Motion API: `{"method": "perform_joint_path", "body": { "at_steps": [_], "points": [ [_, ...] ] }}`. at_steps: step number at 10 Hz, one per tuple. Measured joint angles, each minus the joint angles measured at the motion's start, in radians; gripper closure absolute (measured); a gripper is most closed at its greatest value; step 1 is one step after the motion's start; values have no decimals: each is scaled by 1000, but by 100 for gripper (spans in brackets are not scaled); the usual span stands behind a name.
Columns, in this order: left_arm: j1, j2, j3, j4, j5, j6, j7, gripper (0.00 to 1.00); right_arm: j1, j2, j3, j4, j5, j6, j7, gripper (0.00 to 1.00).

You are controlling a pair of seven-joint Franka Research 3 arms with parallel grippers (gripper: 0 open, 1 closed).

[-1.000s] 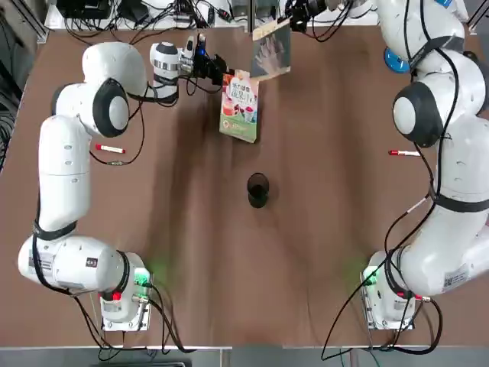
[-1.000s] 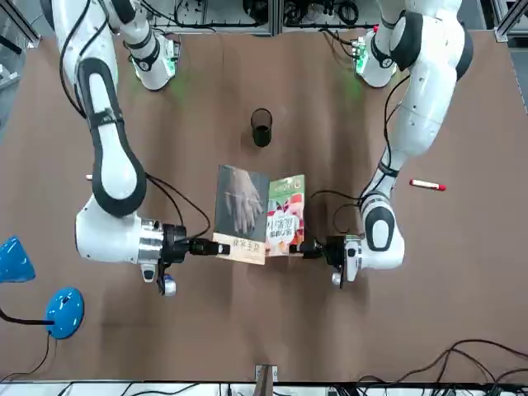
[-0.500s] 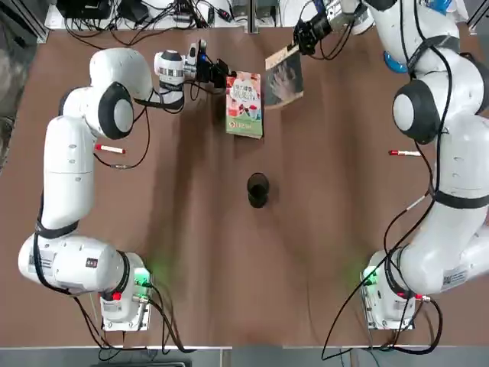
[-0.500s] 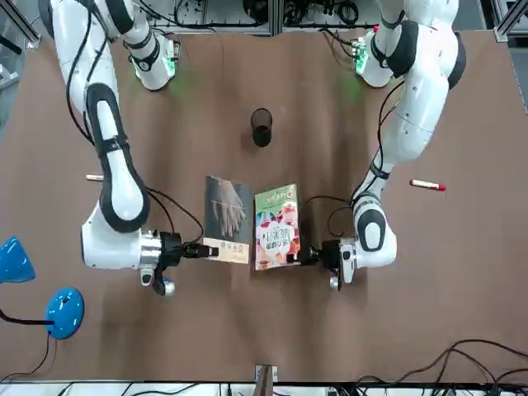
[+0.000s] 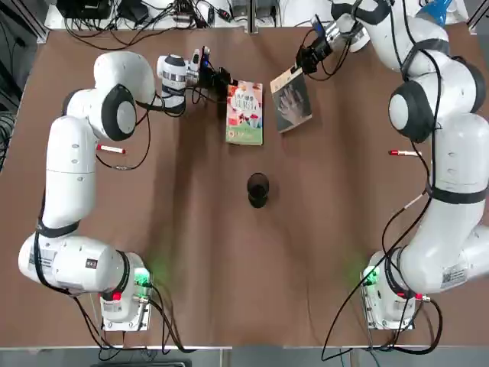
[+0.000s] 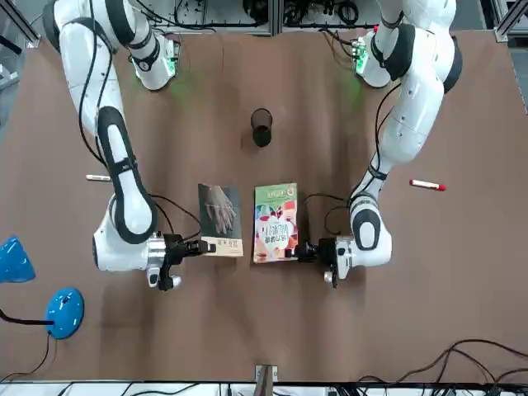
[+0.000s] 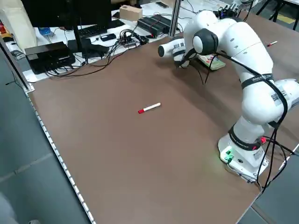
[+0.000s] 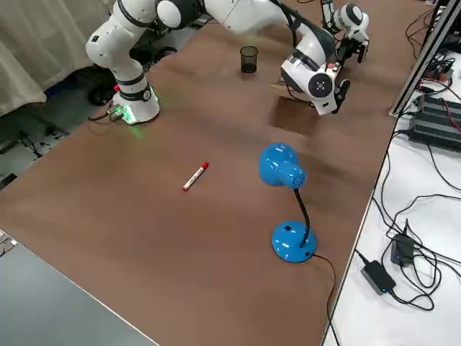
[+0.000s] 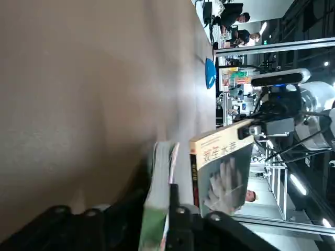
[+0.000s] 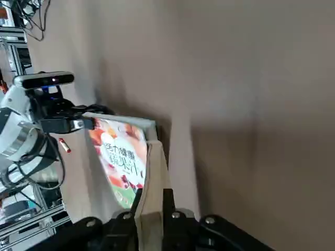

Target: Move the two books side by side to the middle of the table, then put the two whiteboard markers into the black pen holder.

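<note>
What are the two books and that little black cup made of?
The colourful book and the dark book look like thin paper with printed card covers; the dark one's pages show pale at its edge. The black pen holder looks like wire mesh, probably metal, since the table shows faintly through its wall in the right side view.

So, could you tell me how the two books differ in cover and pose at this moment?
The colourful book has a green, white and red cover and lies flat and square on the table; the dark book is grey-green with a pale hand and sits skewed, one edge raised in the right gripper. The left gripper is at the colourful book's edge. Both are thin paperbacks, side by side.
</note>
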Motion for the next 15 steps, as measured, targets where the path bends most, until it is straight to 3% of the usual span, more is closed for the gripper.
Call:
{"method": "perform_joint_path", "body": {
  "at_steps": [2,4,7,11,15],
  "points": [
    [-7,-1,0,5,15,0,0,35,16,18,4,0,0,58,-7,84],
    [-14,-17,-1,23,151,0,-76,3,46,26,6,-1,-1,99,-7,84],
    [37,-99,1,41,463,-3,-285,0,51,41,5,-11,-1,104,-7,84],
    [83,-200,8,42,760,-19,-456,0,45,45,4,-42,3,124,-3,84],
    [84,-262,86,42,878,-108,-526,0,41,46,4,-47,46,127,12,84]
  ]
}}
